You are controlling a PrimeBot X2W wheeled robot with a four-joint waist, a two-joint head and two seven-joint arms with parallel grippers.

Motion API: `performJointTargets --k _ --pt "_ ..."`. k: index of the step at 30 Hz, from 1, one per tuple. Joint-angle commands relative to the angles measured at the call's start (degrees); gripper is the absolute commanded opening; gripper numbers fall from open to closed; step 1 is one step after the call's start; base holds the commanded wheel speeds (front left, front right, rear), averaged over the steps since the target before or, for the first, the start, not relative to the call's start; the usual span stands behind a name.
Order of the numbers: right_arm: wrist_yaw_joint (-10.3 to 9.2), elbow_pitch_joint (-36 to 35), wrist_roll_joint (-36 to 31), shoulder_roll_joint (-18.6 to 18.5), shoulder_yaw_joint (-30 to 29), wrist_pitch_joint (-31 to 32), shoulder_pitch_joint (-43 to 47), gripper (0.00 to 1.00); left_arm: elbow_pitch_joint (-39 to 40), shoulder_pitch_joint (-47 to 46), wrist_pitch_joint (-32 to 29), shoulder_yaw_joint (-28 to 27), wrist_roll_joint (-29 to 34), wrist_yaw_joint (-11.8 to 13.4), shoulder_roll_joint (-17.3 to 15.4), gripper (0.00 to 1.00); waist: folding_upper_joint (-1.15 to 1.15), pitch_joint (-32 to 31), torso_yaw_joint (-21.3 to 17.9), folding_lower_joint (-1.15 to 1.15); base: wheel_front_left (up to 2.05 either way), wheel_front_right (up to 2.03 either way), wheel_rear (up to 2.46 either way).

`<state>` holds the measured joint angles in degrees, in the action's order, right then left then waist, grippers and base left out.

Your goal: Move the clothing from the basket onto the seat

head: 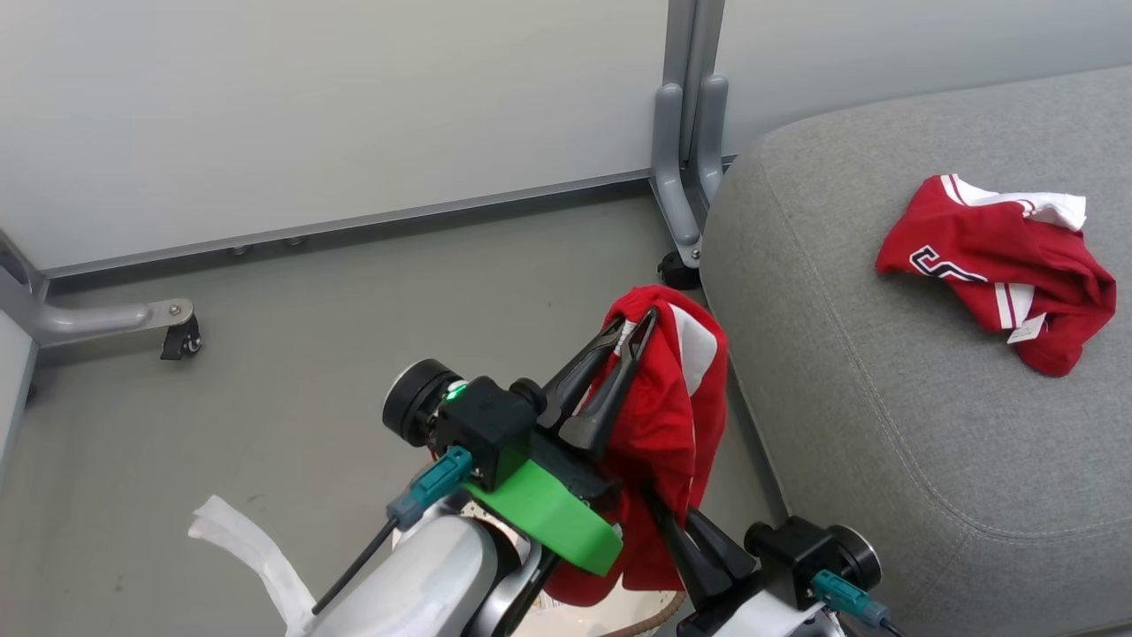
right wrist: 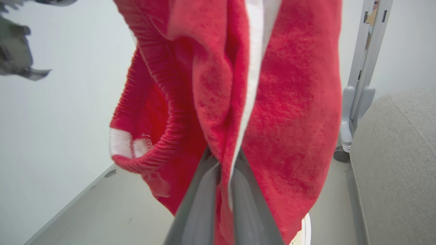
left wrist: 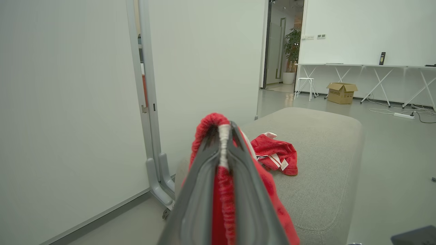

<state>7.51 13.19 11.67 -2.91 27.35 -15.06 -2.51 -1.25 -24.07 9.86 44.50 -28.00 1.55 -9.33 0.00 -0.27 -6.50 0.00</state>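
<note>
**Head view.** We found the left claw (head: 635, 323) closed tight on the upper fold of a red jersey (head: 672, 416) with a white panel. The garment hung in the air just beside the rounded left edge of the grey seat (head: 884, 425), above the floor (head: 309, 372) and not resting on the cushion. The right claw (head: 669, 520), lower down, was likewise closed on the same garment near its bottom, so the cloth hung between the two claws. A second red jersey (head: 999, 265), bearing a navy-and-white letter mark and a small white tag, lay crumpled on top of the seat, well apart from the held one. A sliver of the basket (head: 656, 621), its brown rim, showed at the bottom edge beneath the hanging cloth. Behind stood a pale partition panel (head: 354, 106) on a grey foot with a caster (head: 679, 270). A white strip (head: 248, 548) stuck out from the left arm at lower left.

**Left wrist view.** The left claw's fingers (left wrist: 197, 204) pinched a ribbed red edge with a white band. The second jersey lay beyond on the seat, and a cardboard box (left wrist: 341, 92) sat on the floor far behind.

**Right wrist view.** The right claw's fingers (right wrist: 199, 204) gripped the red cloth along a white stripe, with a ribbed cuff to the left and the seat at the right.
</note>
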Motion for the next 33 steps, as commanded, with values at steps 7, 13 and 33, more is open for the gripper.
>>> performJointTargets --k 7,13,33 --pt "-0.03 -1.28 0.17 -0.15 -1.19 -0.17 0.5 0.0 -1.35 -1.0 -1.31 0.16 0.42 1.2 -0.38 1.0 0.0 0.52 -0.25 0.0 0.0 0.0 0.0" --pt "-0.03 -2.44 0.46 -0.1 -3.13 -0.17 0.54 0.0 -1.79 -0.8 -3.15 0.85 -0.11 1.04 -1.15 1.0 0.0 1.03 -0.03 0.0 0.0 0.0 0.0" --pt "-0.03 -9.38 3.24 -0.04 -17.32 -0.17 0.28 0.0 -2.92 5.07 -2.58 0.17 0.39 3.64 -7.53 1.0 0.0 5.49 -6.46 0.0 0.0 0.0 0.0"
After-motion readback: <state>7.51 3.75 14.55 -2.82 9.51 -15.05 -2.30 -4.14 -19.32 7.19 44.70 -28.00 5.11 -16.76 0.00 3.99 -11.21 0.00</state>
